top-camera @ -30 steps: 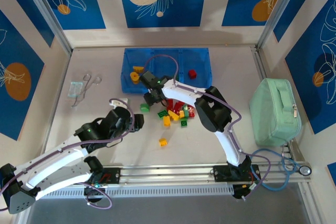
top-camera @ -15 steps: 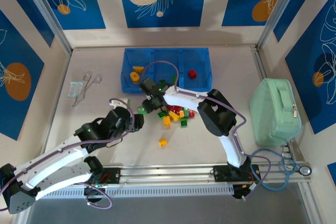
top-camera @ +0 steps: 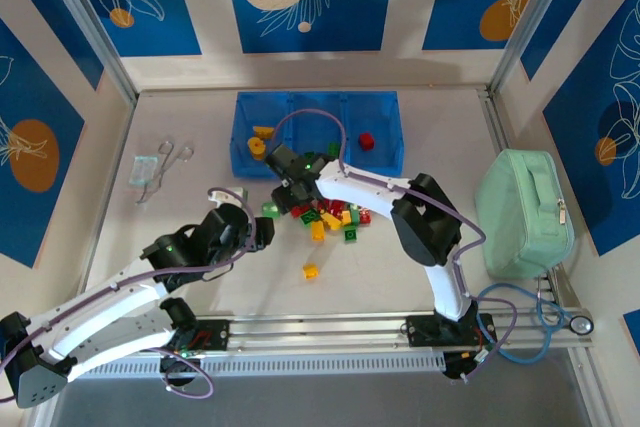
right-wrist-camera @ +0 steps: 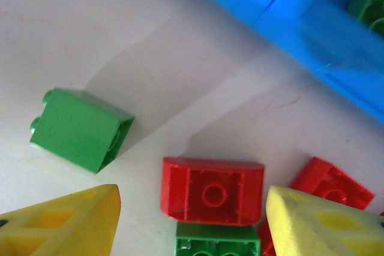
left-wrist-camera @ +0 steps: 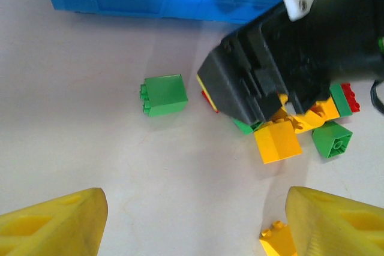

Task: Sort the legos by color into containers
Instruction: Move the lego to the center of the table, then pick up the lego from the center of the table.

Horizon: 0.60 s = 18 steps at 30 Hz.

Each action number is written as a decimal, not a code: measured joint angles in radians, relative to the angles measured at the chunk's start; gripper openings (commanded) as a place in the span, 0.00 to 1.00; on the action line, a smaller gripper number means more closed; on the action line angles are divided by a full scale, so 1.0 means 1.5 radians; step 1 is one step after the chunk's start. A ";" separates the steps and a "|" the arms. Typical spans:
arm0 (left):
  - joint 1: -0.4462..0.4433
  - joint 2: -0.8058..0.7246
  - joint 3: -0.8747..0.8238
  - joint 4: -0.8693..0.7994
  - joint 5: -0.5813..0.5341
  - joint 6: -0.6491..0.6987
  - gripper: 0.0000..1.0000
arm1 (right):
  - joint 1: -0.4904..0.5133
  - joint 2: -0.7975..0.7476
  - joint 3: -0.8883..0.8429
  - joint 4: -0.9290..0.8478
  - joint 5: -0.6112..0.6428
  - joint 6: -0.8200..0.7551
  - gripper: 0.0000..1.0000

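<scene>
The blue tray point(top-camera: 315, 162) has yellow legos point(top-camera: 262, 139) in its left compartment, green point(top-camera: 333, 150) in the middle one and a red one point(top-camera: 367, 140) in the right one. A mixed pile of legos point(top-camera: 335, 217) lies in front of it. My right gripper point(top-camera: 293, 192) hangs low over the pile's left edge, open. An upturned red brick point(right-wrist-camera: 213, 191) lies between its fingers point(right-wrist-camera: 60, 220), with a gap on the left side. A green brick point(right-wrist-camera: 81, 129) sits apart to the left. My left gripper point(left-wrist-camera: 195, 208) is open over bare table, a yellow brick point(left-wrist-camera: 277, 239) beside its right finger.
A mint-green pouch point(top-camera: 525, 212) lies at the right edge. A clear bag with small metal tools point(top-camera: 160, 165) lies at the left. A lone yellow brick point(top-camera: 310, 270) sits nearer the arm bases. My right arm's black wrist point(left-wrist-camera: 282, 58) crosses the left wrist view above the pile.
My right gripper has risen slightly and moved from the tray's front wall to above the pile's left edge, and its elbow swung right. The loose green brick shifted a little left. The left arm stayed still.
</scene>
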 measured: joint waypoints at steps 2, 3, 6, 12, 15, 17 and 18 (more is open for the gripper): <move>0.000 -0.008 -0.001 0.000 0.000 0.000 0.78 | -0.007 0.017 0.022 -0.012 -0.001 0.000 0.66; 0.000 -0.012 -0.002 0.000 0.000 0.000 0.78 | -0.009 0.026 0.029 -0.018 -0.001 0.000 0.66; 0.000 -0.022 -0.005 0.000 0.000 0.000 0.78 | -0.013 0.055 0.038 -0.035 -0.010 0.000 0.67; 0.000 -0.022 -0.009 0.000 0.000 0.000 0.78 | -0.014 0.083 0.039 -0.069 -0.027 0.000 0.68; 0.000 -0.016 -0.009 0.000 0.000 0.000 0.78 | -0.014 0.086 0.044 -0.077 -0.032 0.000 0.68; 0.000 -0.013 -0.009 0.000 0.000 0.000 0.78 | -0.014 0.091 0.049 -0.078 -0.033 0.000 0.68; 0.000 -0.014 -0.009 0.000 0.000 0.000 0.78 | -0.014 0.093 0.051 -0.080 -0.033 0.000 0.68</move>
